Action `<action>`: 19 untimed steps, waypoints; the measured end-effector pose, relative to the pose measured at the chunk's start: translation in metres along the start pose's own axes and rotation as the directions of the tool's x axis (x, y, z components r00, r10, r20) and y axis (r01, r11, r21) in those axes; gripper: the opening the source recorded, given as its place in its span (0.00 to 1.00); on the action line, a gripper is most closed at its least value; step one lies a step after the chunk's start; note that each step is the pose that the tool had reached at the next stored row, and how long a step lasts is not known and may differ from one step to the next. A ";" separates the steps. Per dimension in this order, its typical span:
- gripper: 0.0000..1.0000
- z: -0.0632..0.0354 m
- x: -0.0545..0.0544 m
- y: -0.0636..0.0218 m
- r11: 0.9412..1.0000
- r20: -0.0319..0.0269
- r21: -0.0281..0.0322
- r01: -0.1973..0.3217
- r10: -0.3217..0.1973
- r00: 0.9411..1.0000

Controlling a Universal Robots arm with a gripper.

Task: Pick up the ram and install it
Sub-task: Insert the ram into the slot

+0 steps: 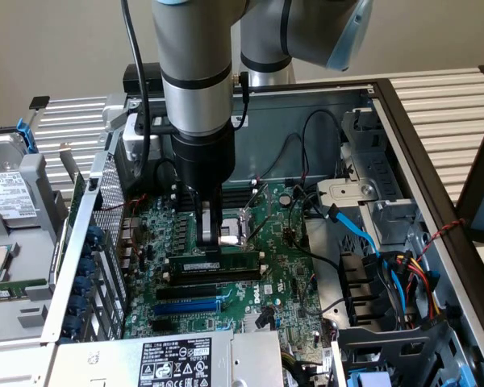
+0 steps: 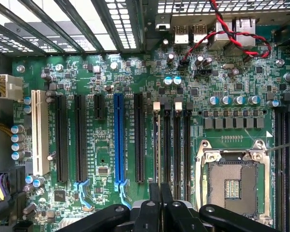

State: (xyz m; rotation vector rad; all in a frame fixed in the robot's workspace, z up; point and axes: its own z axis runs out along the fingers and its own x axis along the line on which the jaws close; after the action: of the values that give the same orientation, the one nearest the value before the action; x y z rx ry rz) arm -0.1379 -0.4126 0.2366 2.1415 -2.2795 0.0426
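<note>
The ram [image 1: 226,263] is a long green stick with a pale label. It stands on edge in a black slot on the green motherboard [image 1: 282,274], just in front of the processor socket [image 1: 235,227]. My gripper [image 1: 212,244] comes straight down onto the middle of the ram, its fingers shut on the top edge. In the wrist view my gripper [image 2: 160,195] has its two dark fingers pressed close together. The ram [image 2: 161,145] runs edge-on from between them along a black slot with a white end clip [image 2: 157,105].
A second black slot [image 1: 206,289] and a blue expansion slot [image 1: 189,306] lie in front of the ram. A blue cable [image 1: 359,234] and black wires hang at the exterior view's right. The case walls [image 1: 403,129] enclose the board. A red-black twisted wire [image 2: 222,29] loops near the rear ports.
</note>
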 end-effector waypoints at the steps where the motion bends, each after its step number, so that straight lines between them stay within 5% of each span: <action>1: 0.12 0.0000 0.000 0.0000 1.000 0.000 0.000 0.000 0.000 1.000; 19: 0.12 0.0024 0.000 0.0001 1.000 0.000 0.000 0.000 0.000 1.000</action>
State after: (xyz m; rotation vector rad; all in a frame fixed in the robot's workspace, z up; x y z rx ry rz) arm -0.1380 -0.4126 0.2342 2.1416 -2.2792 0.0426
